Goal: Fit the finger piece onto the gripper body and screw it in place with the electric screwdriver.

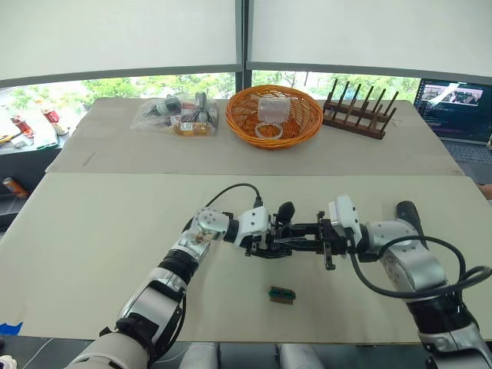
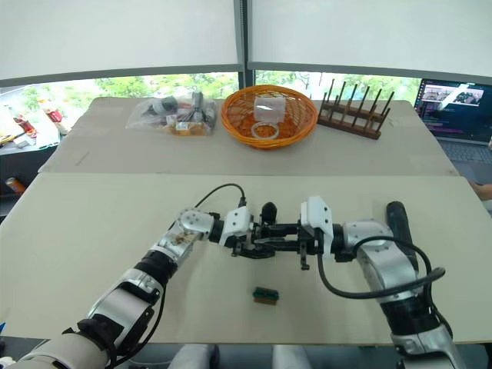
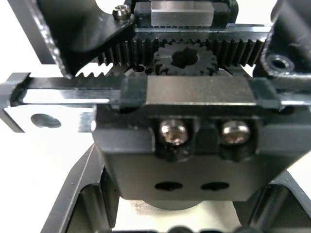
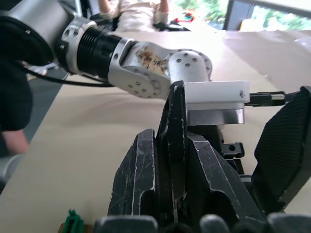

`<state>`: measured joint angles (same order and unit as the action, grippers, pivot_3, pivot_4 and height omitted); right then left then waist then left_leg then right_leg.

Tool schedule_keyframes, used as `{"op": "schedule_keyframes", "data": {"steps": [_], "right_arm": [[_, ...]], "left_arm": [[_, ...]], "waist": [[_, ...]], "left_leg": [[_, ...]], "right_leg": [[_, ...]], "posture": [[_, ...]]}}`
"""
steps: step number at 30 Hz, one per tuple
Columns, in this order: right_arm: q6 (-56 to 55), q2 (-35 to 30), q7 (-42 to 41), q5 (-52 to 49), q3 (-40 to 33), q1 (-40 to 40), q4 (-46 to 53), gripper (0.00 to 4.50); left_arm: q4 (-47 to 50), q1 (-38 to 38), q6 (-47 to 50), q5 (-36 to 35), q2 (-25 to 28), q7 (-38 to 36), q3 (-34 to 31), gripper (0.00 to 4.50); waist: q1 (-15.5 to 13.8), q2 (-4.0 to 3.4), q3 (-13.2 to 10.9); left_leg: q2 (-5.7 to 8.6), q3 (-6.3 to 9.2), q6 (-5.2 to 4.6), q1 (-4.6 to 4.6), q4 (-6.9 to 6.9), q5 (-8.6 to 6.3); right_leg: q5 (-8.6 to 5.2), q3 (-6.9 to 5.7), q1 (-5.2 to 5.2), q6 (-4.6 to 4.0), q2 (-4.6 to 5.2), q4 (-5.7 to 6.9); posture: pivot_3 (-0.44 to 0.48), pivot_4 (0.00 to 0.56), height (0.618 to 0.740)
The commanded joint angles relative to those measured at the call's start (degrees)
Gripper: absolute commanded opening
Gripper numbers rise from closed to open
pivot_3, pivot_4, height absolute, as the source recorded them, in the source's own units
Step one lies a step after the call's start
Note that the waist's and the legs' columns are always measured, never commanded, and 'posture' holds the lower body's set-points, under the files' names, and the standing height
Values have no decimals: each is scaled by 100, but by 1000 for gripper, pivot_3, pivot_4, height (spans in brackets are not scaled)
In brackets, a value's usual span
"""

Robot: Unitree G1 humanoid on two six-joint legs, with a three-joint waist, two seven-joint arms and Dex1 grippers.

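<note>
Two robot arms meet above the middle of the pale surface (image 1: 92, 231). The left gripper (image 1: 265, 240) has its fingers clenched around the one gripper body (image 1: 283, 231), held up clear of the surface; in the left wrist view its gear, toothed racks and two screw heads sit right against the camera. The right gripper (image 1: 327, 242) pinches the single finger piece (image 4: 176, 145) between its two black fingers (image 4: 138, 179), the thin black piece standing on edge and reaching toward the left arm's white wrist block. The one electric screwdriver (image 1: 409, 215) lies on the surface just beyond the right forearm, partly covered by it. One small green-and-black block (image 1: 281, 295) lies on the surface below the two grippers, apart from both. Farther back sit one orange wicker basket (image 1: 240, 123), one wooden rack (image 1: 354, 119) of pegs, a clear bag (image 1: 173, 114) of parts and an open laptop (image 1: 457, 111) at the right edge.
</note>
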<state>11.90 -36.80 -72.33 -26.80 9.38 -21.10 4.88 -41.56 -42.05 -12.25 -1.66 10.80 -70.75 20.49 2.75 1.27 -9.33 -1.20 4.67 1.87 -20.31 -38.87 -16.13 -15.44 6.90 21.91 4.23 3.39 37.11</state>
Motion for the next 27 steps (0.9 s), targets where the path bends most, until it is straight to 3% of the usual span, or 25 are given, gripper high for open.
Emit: {"op": "schedule_keyframes", "data": {"steps": [1, 6, 12, 17, 27], "right_arm": [[659, -244, -286, 570, 648, 70, -785, 353], [943, -220, -55, 667, 713, -4, -680, 353], [745, -264, 657, 1183, 812, 475, -692, 353], [1105, -368, 865, 1020, 804, 370, -361, 353], [1550, -608, 404, 974, 1353, -84, -507, 353]], "left_arm": [[64, -80, 0, -43, 49, 21, -151, 2381], [131, -32, 28, -64, 93, 34, -148, 2381], [217, 7, 48, -58, 108, 88, -148, 2381], [281, 36, 36, -56, 153, 71, -161, 2381], [565, 247, 116, -79, 278, 23, -156, 2381]], "waist": [[-5, 4, 4], [0, 5, 10], [28, 32, 70], [100, 36, 80], [136, 36, 80]], "left_leg": [[0, 0, 0, 2, 0, 0], [-1, 0, 0, 4, 0, 0], [-4, 0, -1, 15, 6, -1], [-8, 0, -8, 71, 23, -6], [-11, 0, -12, 91, 50, -9]], "right_leg": [[0, 0, -3, 0, 0, -1], [0, 0, -3, 0, 0, 0], [-1, 0, -14, 1, -3, -1], [-13, 0, -82, 16, -7, -20], [-10, 2, -83, 11, -10, -32]], "posture": [[0, 150, 740], [0, 150, 740], [0, 150, 740], [0, 150, 740], [0, 150, 740]]}}
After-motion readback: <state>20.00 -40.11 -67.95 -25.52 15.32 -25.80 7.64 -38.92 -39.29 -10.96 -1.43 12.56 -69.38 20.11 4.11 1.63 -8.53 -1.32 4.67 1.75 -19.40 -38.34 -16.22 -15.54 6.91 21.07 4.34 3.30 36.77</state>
